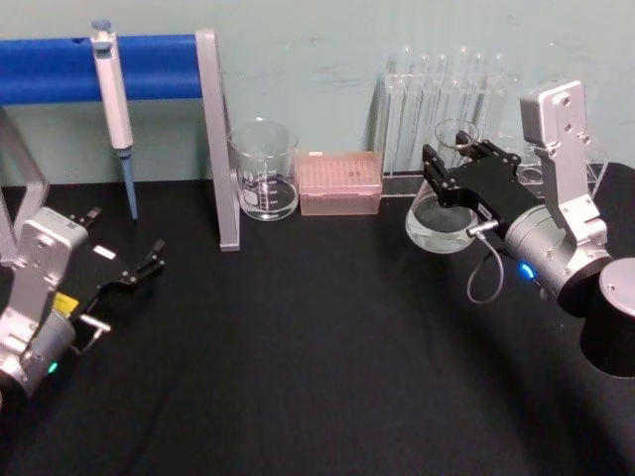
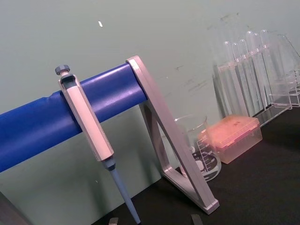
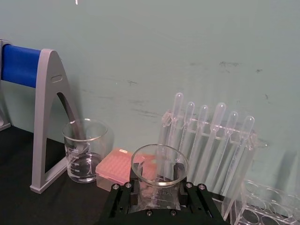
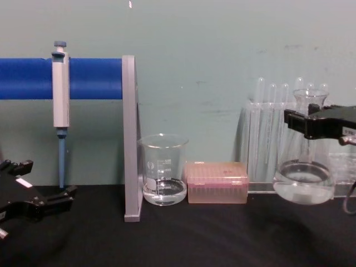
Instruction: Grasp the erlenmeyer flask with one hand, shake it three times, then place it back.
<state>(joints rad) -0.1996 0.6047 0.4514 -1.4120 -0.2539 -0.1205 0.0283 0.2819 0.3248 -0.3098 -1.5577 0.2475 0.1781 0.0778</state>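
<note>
Chest view: right gripper (image 4: 309, 120) clamps the erlenmeyer flask (image 4: 304, 183) at its neck, before the test tubes (image 4: 272, 128) — likely slick, fragile glass, liquid-weighted low — so the neck suits. Left gripper (image 1: 124, 243) parked, fingers spread.

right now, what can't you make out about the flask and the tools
erlenmeyer flask neck: head view, covered by the right tool shut around it
flask body: right wrist view, hidden below the tool's black frame
flask's printed marks: too small to read in any view
left tool: chest view, cut by the left edge
</note>
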